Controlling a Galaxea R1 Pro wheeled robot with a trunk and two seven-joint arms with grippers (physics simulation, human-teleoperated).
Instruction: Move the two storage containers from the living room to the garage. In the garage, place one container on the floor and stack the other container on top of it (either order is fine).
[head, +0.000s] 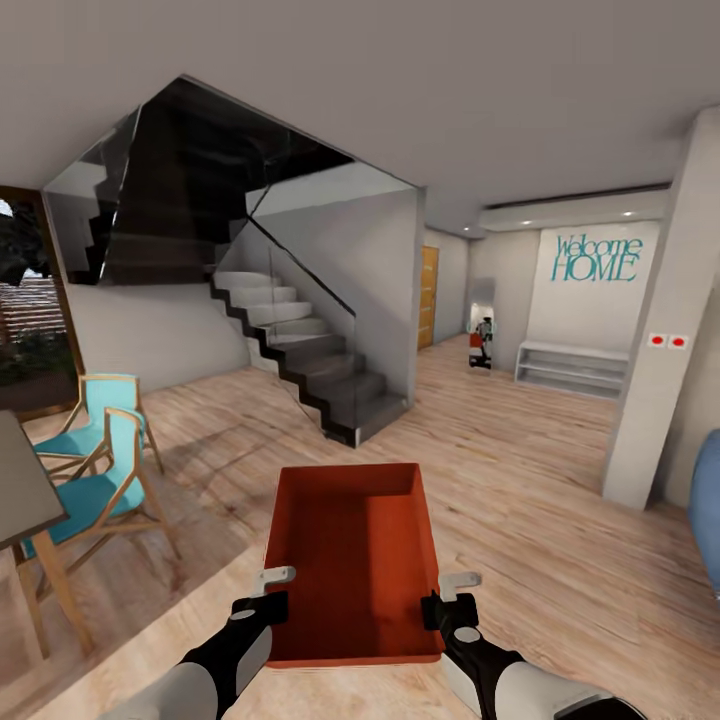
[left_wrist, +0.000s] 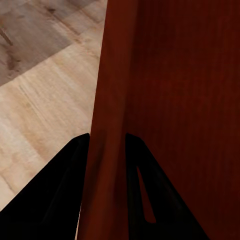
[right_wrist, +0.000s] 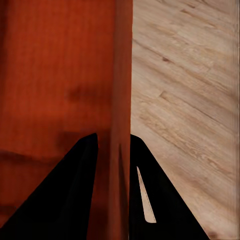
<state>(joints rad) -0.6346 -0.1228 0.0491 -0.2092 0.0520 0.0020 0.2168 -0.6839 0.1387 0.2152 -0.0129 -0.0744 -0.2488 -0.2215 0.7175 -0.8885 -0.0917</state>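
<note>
Lower centre of the head view: an orange-red storage container (head: 352, 560) held above the light wood plank floor (head: 530, 470). The left gripper (head: 270, 592) pinches its left wall; the right gripper (head: 445, 596) pinches its right wall. Staircase (head: 300, 350) at centre.

Orange-red storage container (head: 352, 545), black fingers (left_wrist: 60, 195)

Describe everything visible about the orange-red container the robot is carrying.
The storage container is an orange-red, open-topped rectangular bin with thin straight walls and a flat bottom; it looks empty and like matte plastic. It is held roughly level above the light wood floor, long axis pointing away from the robot. The left gripper pinches its left wall and the right gripper its right wall, one finger inside and one outside.
</note>
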